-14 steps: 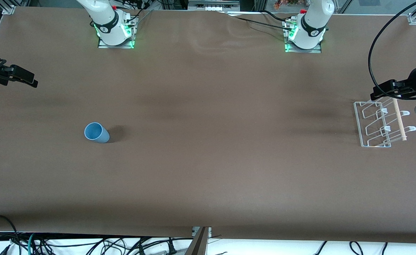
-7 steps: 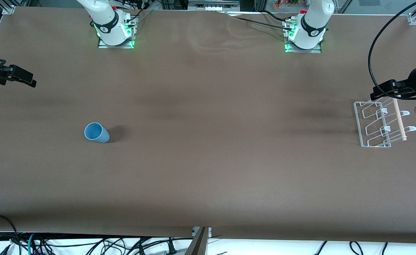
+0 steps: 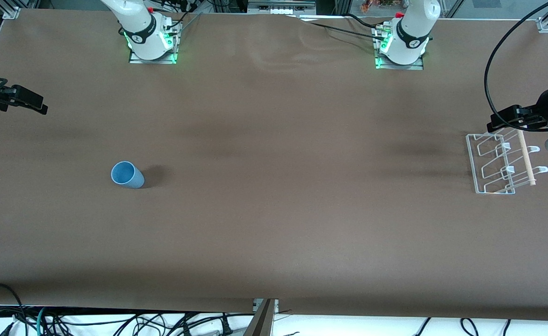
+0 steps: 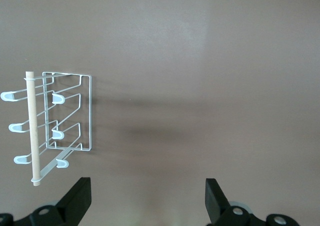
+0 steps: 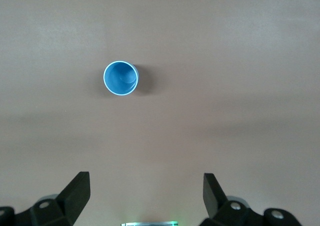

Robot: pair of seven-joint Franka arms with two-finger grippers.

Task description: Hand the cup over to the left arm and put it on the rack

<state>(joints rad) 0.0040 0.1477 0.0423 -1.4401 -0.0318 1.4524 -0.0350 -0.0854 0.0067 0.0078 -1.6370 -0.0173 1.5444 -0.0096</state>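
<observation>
Right gripper [image 3: 31,102] has edged outward — cup [image 3: 127,175] unmoved.

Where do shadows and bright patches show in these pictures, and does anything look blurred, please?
Front view: the cup casts a dark shadow toward the rack's end, soft dark bands cross the table, and green lights glow at both arm bases. Left wrist view: a faint smear of shadow beside the rack, with a pale sheen above it. Right wrist view: even light, the cup's rim sharp.

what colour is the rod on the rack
Pale wood, on the white wire rack; the rod shows best in the left wrist view.
</observation>
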